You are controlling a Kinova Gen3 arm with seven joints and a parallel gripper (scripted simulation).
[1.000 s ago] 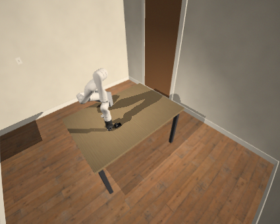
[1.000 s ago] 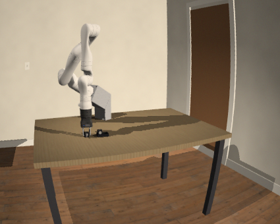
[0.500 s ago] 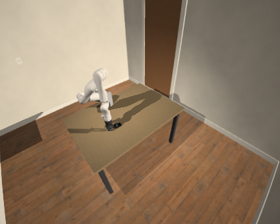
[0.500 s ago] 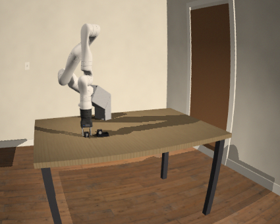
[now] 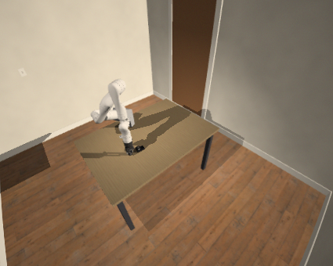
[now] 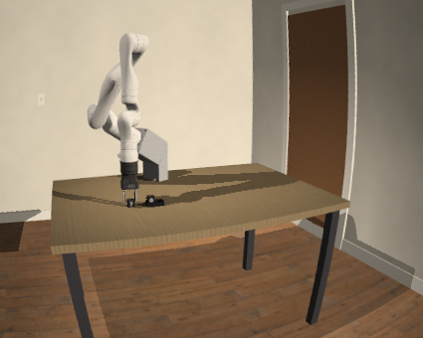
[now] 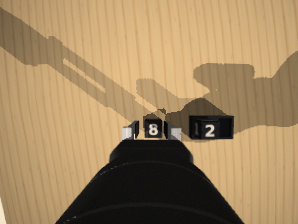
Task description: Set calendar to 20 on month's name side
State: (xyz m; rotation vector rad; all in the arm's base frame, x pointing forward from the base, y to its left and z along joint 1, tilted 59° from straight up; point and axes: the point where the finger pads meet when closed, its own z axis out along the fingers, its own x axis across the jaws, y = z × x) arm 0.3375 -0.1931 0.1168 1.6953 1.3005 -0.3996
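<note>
The white arm (image 6: 127,94) reached down from its grey mount (image 6: 152,159) at the back of the wooden worktop (image 6: 225,209), its forearm near vertical and the end effector (image 7: 152,133) pointing straight down at the surface. The end effector was released — its two pale fingertips stood one on each side of a small black cube (image 7: 153,129), with a narrow dark gap visible on either side of it, so the cube was between the fingers but not gripped. In the wrist view that cube showed a white 8 on its upward face. It appeared to rest on the worktop outside the tray, though the contact itself was hidden by the fingers.

Just beside it, to the right in the wrist view, lay the black tray (image 7: 198,119) flat on the worktop, apart from the fingers. Inside it sat the second cube (image 7: 210,130), showing a white 2 upward; the space beside that cube within the tray was dark and too small to make out.

From the exterior view the two dark pieces read as small lumps a little left of the worktop's centre — the free cube directly under the fingers, the tray a little to its right. The arm's long shadow stretched across the wood towards the brown door (image 6: 317,99). The month's name could not be made out in any view.
</note>
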